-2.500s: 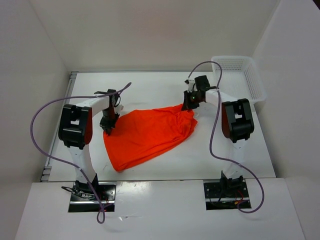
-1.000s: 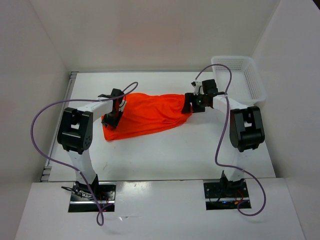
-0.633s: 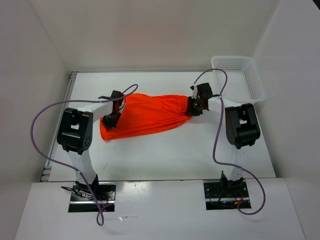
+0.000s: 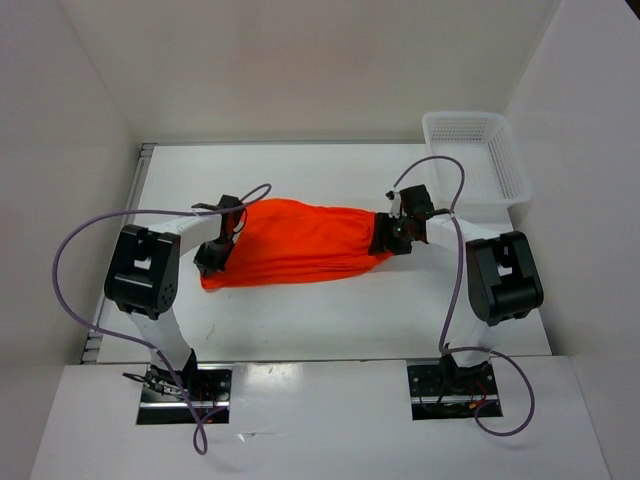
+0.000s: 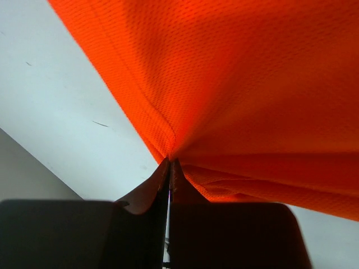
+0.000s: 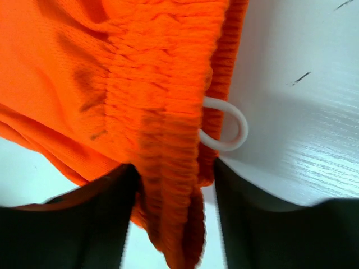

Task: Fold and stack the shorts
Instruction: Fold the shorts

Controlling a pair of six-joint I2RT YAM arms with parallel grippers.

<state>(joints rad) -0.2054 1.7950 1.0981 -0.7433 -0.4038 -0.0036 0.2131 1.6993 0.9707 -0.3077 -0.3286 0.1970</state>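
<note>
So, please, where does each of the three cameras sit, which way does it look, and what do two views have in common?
Top external: above and behind the arms, looking down on the table, the shorts, the basket and both arms.
Left wrist: on the left gripper, looking along its shut fingers at pinched fabric.
Right wrist: on the right gripper, looking at the gathered waistband and the drawstring between its fingers.
Shared: all three show the shorts.

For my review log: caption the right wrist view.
Right tool straddles the orange shorts' gathered waistband, white drawstring loop beside it.

Overhead rear view of table [image 4: 330, 310], both wrist views close on shorts [image 4: 300, 242]
</note>
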